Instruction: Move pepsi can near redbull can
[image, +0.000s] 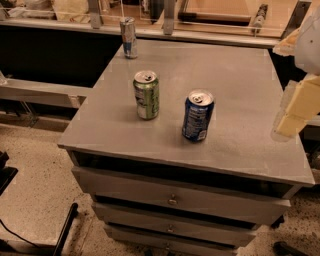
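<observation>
Nearest are three drawers (210, 200) in the front of a grey cabinet, each with a small knob. They are stepped, the top one standing furthest out, with dark gaps above them, but nothing inside any of them can be seen. The speckled floor (35, 165) lies to the left.

On the cabinet top (240, 75) the pepsi can (198, 115) stands upright, closest to the front edge and a little right of centre. Its silver lid with pull tab faces up; whether it has been opened cannot be told. The gripper (292, 112) hangs at the right edge of the view, over the top's right side, apart from the pepsi can and holding nothing; it is open.

Just left of the pepsi can and slightly further back stands a green can (146, 95), upright, not touching it. The redbull can (129, 37) stands upright at the far left corner, well apart from both.
</observation>
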